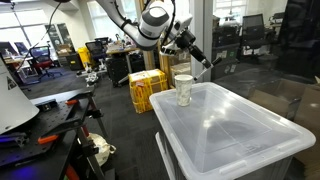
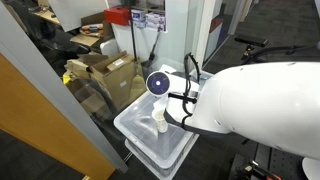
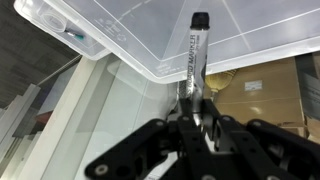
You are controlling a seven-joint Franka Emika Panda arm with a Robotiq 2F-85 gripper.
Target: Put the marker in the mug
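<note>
My gripper (image 1: 186, 46) (image 1: 203, 58) is shut on the marker, a thin stick with a black end. In an exterior view it hangs above and slightly right of the mug (image 1: 184, 89), clear of the rim. The mug is a small whitish cup standing upright on the far end of a clear plastic bin lid (image 1: 235, 125). It also shows in an exterior view (image 2: 160, 120), below the arm. In the wrist view the marker (image 3: 192, 50) sticks out from between the fingers (image 3: 190, 118), black tip far from the jaws. I cannot make out the mug there.
A yellow crate (image 1: 146, 88) stands on the floor behind the bin. Cardboard boxes (image 2: 105, 72) and a glass partition (image 2: 60, 110) flank the bin. The bin lid's edge (image 3: 120, 45) crosses the wrist view. Office chairs and desks fill the background.
</note>
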